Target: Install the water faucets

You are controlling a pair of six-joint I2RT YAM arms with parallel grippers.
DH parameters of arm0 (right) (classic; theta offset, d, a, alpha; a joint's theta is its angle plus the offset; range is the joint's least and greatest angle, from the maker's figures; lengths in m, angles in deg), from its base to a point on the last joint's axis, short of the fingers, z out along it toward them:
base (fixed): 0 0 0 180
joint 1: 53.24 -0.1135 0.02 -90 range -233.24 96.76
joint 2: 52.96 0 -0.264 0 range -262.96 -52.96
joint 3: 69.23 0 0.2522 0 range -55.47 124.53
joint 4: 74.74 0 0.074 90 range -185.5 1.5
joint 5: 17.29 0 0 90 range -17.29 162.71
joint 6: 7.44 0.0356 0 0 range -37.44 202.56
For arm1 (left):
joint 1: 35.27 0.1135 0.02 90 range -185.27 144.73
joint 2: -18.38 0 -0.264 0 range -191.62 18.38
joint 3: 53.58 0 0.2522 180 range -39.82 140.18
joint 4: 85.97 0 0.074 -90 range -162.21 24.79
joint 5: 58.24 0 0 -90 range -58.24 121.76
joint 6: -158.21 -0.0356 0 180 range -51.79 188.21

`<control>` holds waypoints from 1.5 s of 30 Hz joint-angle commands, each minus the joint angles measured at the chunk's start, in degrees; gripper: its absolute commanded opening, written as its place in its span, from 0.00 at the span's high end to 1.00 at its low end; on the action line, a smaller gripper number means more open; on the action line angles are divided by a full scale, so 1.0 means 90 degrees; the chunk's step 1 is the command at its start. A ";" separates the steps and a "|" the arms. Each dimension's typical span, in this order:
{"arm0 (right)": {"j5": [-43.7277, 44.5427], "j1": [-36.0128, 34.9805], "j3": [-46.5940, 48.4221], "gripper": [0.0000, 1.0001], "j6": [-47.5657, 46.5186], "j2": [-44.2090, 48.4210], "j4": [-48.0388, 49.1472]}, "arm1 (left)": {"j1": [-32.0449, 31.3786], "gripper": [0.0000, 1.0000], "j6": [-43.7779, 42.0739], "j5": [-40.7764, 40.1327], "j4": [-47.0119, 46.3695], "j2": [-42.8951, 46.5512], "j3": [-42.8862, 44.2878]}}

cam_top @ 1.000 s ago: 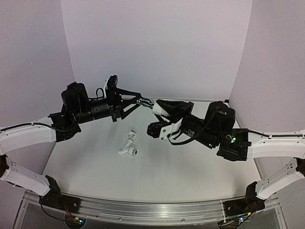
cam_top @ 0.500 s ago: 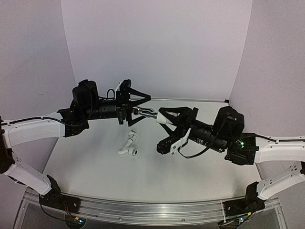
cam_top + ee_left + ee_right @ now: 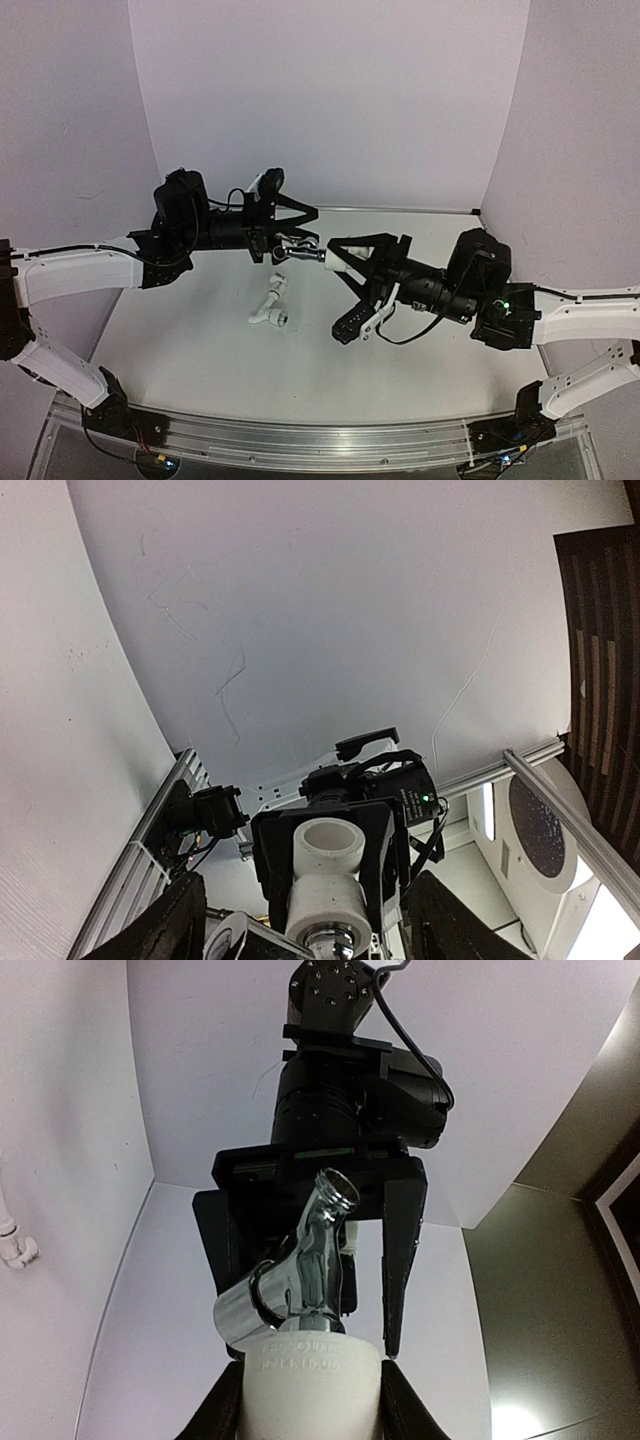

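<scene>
L gripper (image 3: 303, 236) has released shiny chrome lever tap (image 3: 310, 1260), jaws apart astride it; R gripper (image 3: 328, 875) clamps short white plastic elbow fitting (image 3: 310, 1390). Re-grip likely next.

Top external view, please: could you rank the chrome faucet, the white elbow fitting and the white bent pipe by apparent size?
1. white bent pipe, longest.
2. chrome faucet, nearly as long; it is held higher, nearer the camera, so the first two places are unsure.
3. white elbow fitting, clearly smallest, though partly hidden.
</scene>
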 commanded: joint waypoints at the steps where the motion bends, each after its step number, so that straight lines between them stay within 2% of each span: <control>1: -0.0213 -0.0017 0.0364 1.00 0.0666 0.0343 0.0154 | -0.0015 0.34 -0.0684 -0.0021 -0.0424 0.0520 -0.0079; 3: -0.0204 -0.0015 0.0383 1.00 0.0842 0.0396 -0.0073 | -0.0021 0.36 -0.0988 -0.0060 -0.0313 0.0690 -0.0053; 6: -0.0093 -0.0010 0.0201 1.00 0.0440 0.0352 0.0055 | -0.0032 0.36 -0.1127 -0.0098 -0.0080 0.0813 0.0036; 10: -0.0008 -0.0009 0.0351 1.00 0.0494 0.0242 0.0376 | -0.0032 0.19 -0.1147 -0.0234 0.0304 0.0838 0.0107; 14: 0.0068 -0.0009 0.0333 1.00 -0.0072 0.0165 0.0685 | -0.0022 0.06 -0.1157 -0.0678 0.0700 0.1052 -0.0001; 18: 0.0035 -0.0009 0.0089 1.00 -0.0968 0.0110 0.1126 | -0.0022 0.04 -0.1234 -0.0669 0.1493 0.1114 0.0144; 21: -0.0051 -0.0012 0.0054 1.00 -0.1261 0.0110 0.1161 | -0.0031 0.04 -0.1035 -0.0389 0.1540 0.0991 0.0164; 26: -0.0179 -0.0010 0.0063 1.00 -0.1598 -0.0023 0.1161 | -0.0105 0.12 -0.0835 -0.0002 0.1201 0.0683 0.0303; 35: -0.0156 -0.0013 0.0232 1.00 -0.1524 -0.0193 0.1164 | -0.0329 0.37 -0.1109 0.0210 0.0958 0.0593 0.0409; 38: -0.0185 -0.0012 0.0322 1.00 -0.1070 -0.0137 0.1085 | -0.0380 0.46 -0.1334 0.0111 0.0943 0.0680 0.0370; 45: -0.0401 -0.0023 0.0774 1.00 0.1284 0.0318 -0.0186 | -0.0431 0.54 -0.1964 -0.0314 0.0792 0.1114 0.0153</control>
